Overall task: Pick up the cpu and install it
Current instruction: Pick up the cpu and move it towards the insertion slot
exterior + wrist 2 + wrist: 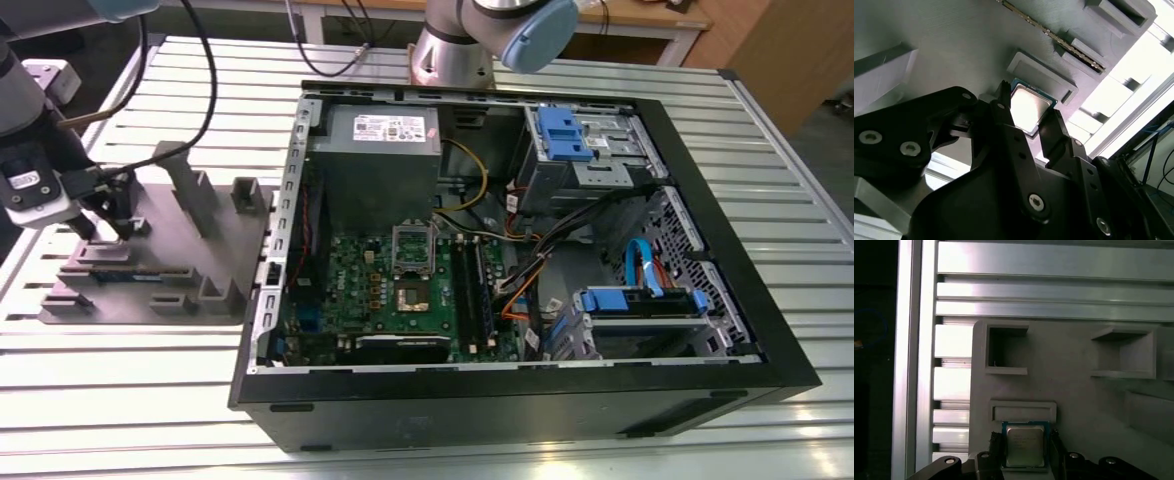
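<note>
The cpu (1025,445) is a small square chip with a silvery top and a green rim. It lies in the grey fixture plate (1079,380), just below a raised lip. My gripper (1025,439) straddles it, one black finger pressed against each of two opposite edges. In the second wrist view the cpu (1029,106) shows bright between the fingers of the gripper (1026,110). In the exterior view the gripper (110,228) is down on the fixture plate (200,250), at the exterior view's left. Whether the chip has left the plate I cannot tell.
An open computer case (721,300) lies to the exterior view's right of the fixture. Its motherboard socket (411,292) is uncovered, with the silver frame (411,243) raised. A grey power supply (380,140), blue drive bays (567,135) and cables (534,270) fill the case. The arm's base (467,45) stands behind.
</note>
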Motion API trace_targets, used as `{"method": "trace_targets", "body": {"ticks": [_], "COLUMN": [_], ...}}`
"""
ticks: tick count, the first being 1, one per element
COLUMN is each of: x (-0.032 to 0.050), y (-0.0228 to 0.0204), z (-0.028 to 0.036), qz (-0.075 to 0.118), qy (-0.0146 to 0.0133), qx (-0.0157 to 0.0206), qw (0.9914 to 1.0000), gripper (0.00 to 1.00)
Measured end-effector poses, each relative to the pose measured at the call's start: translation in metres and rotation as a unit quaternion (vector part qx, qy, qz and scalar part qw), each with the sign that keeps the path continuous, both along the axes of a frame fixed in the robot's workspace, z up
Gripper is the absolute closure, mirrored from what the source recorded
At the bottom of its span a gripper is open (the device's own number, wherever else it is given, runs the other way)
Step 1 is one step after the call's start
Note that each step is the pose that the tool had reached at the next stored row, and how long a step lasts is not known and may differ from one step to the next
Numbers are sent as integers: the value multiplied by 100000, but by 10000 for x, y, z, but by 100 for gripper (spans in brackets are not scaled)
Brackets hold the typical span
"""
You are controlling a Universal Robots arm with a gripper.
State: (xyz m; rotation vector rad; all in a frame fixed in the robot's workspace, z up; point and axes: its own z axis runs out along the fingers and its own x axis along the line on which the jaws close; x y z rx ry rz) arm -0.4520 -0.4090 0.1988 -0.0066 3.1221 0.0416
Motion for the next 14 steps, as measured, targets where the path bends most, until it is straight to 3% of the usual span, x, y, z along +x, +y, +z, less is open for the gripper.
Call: {"method": "trace_targets", "body": {"ticks": [8, 14], "x": [0, 0], "y": [0, 0], "z": [114, 122], "qz": [3, 3], "qy": [-2, 2], "qx": [0, 1], "qw": [100000, 100000], "gripper": [53, 53]}}
